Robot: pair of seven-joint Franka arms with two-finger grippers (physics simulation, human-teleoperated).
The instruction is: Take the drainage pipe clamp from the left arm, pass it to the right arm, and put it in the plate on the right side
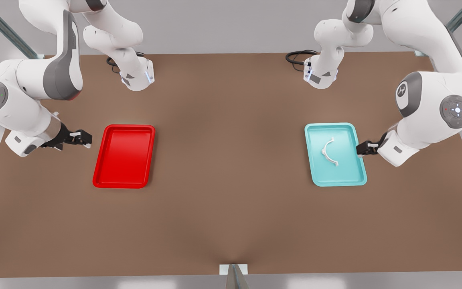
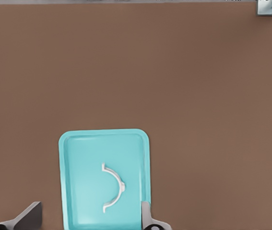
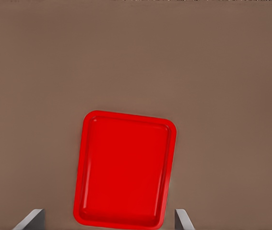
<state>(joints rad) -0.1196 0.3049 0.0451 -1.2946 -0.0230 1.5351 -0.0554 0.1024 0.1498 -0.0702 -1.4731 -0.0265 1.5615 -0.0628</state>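
The drainage pipe clamp (image 1: 329,151) lies in the teal tray (image 1: 349,180) on the brown surface (image 1: 231,168). The left gripper (image 1: 362,149) waits wide open just beside that tray, holding nothing. The right gripper (image 1: 83,137) is open and empty too, near the red plate (image 1: 102,178).

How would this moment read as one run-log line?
clamp: in teal tray | left gripper: open, beside it | right gripper: open, by red plate
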